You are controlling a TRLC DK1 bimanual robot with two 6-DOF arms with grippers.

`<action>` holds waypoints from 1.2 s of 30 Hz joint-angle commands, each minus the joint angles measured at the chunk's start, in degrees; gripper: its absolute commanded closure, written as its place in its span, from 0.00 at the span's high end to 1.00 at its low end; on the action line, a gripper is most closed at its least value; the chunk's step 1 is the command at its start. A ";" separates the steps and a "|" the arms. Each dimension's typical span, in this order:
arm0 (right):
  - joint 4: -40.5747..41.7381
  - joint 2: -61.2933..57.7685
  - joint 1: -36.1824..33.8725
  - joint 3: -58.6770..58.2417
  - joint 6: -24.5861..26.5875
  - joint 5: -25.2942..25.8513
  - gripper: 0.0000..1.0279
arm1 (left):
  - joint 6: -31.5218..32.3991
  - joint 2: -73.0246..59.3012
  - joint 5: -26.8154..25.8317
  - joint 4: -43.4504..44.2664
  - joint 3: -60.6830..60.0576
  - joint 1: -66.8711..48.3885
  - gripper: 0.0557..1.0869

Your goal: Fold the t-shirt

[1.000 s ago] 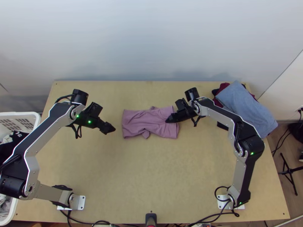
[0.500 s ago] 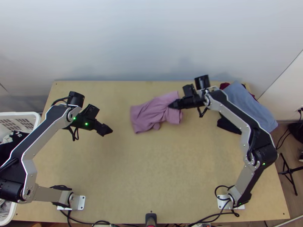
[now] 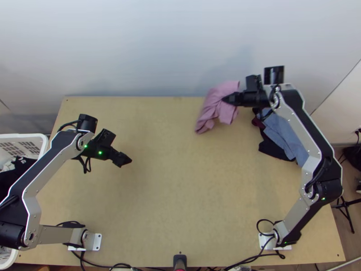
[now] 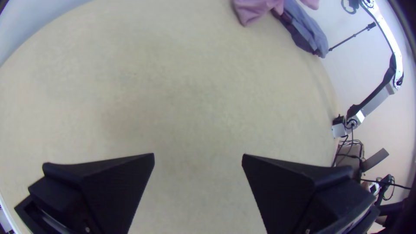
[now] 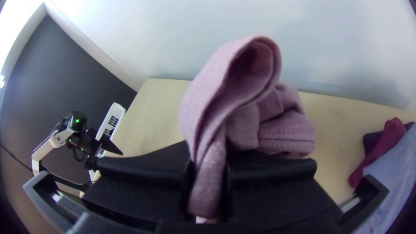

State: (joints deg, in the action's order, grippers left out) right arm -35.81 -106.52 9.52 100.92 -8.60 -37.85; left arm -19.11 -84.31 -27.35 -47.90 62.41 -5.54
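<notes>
The t-shirt (image 3: 211,108), a pink one, is clamped in the right arm's tool (image 3: 224,99), whose fingers pinch a thick, doubled part of the cloth. In the top view it shows at the far edge of the surface (image 3: 171,189), right of that edge's middle, and seems to hang clear of the wood, its lower end pointing back toward the middle. It is a compact, layered bundle, with a rounded fold standing up above the fingers in the right wrist view and a stitched hem beside it.

Near the far right corner lies a pile: a grey-blue garment (image 3: 280,131) on top, a dark red one (image 3: 257,123) and a black one (image 3: 273,149) peeping out beneath. The left arm's tool (image 4: 198,154) is held over the left part of the surface, its fingers well apart with nothing between them. A white basket (image 3: 44,148) stands off the left edge.

The folding itself looks mostly done; the step in hand is probably taking the bundle to the pile. The next move calls for bringing it over the grey-blue garment, levelling it, lowering it gently and only then letting go. Held at one place, the layers could slip open or land crumpled, and might then need straightening.
</notes>
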 commanded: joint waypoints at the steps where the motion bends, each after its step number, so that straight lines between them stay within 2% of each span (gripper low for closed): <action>1: -5.67 -1.85 -4.51 10.08 -0.10 0.76 0.03 | -0.13 1.26 0.02 0.09 -2.03 0.27 0.96; 15: -14.81 -7.56 -13.56 27.22 0.60 0.67 0.03 | -1.19 4.16 -0.07 0.70 -6.07 2.11 0.96; 36: -17.71 -6.86 -25.43 27.40 3.59 0.67 0.03 | -0.66 7.06 -0.77 2.20 -10.47 3.87 0.96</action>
State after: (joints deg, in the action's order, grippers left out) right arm -52.73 -113.82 -11.57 128.62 -5.93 -37.23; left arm -20.14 -77.73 -28.03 -46.02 52.88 -2.31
